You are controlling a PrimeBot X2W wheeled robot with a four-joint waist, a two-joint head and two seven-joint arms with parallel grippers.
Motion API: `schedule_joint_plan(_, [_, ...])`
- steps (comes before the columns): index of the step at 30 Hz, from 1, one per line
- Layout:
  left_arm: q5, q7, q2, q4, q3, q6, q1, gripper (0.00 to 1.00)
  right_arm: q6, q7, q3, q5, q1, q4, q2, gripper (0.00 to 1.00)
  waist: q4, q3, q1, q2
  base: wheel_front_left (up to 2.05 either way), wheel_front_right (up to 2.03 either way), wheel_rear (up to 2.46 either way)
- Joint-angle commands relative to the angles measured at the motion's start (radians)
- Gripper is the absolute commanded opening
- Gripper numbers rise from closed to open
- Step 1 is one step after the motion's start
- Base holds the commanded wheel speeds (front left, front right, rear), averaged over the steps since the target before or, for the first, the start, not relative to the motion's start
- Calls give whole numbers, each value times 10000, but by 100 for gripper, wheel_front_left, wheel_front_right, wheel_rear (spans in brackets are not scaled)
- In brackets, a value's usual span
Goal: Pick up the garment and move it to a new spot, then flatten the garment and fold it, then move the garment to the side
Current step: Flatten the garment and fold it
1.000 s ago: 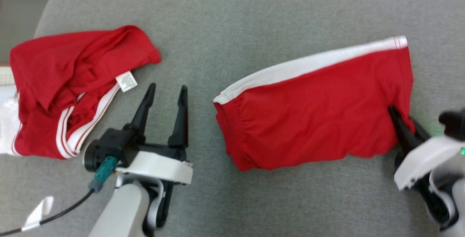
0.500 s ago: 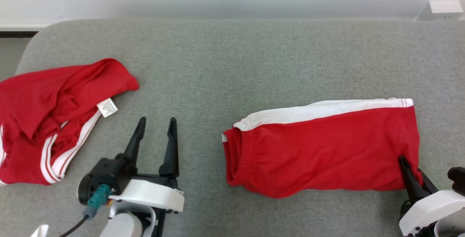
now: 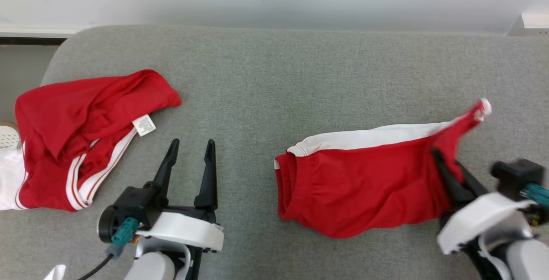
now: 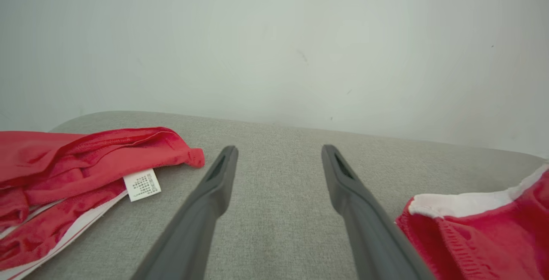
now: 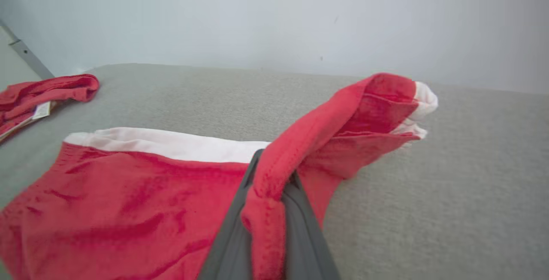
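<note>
1. You see your right gripper [image 3: 447,160] with its jaws closed on the right edge of the red garment [image 3: 364,181]. That edge is lifted, and its white-tipped corner points up.
2. The rest of the garment lies on the right side of the grey padded surface [image 3: 266,78], with its white band toward the wall.
3. Your left gripper [image 3: 192,143] has its jaws wide apart and holds nothing. It is between this garment and a second red garment [image 3: 77,112], which lies crumpled at the left.

The left gripper [image 3: 192,143] and right gripper [image 3: 446,158] each have two long, tapered black fingers [image 3: 208,173] above a white wrist collar [image 3: 184,230]. A teal plug [image 3: 122,235] with a black cable [image 3: 92,267] sits at the left wrist.
</note>
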Motion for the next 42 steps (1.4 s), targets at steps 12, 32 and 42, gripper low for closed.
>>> schedule_joint_plan(12, [-126,-99,-190,193,-101,-70,-206,100,-26,435,3740,474,-932,256,1033,0,573,55,0,-1,0,0,0])
schedule_joint_plan(32, [107,-164,-77,412,251,8,-2,100,-26,-2894,2260,26,-478,-1260,-41,100,311,-132,0,-1,0,0,0])
schedule_joint_plan(42, [416,-165,377,227,433,247,515,100,-26,-2418,-1707,-891,1412,-1535,316,100,-152,-597,0,-1,0,0,0])
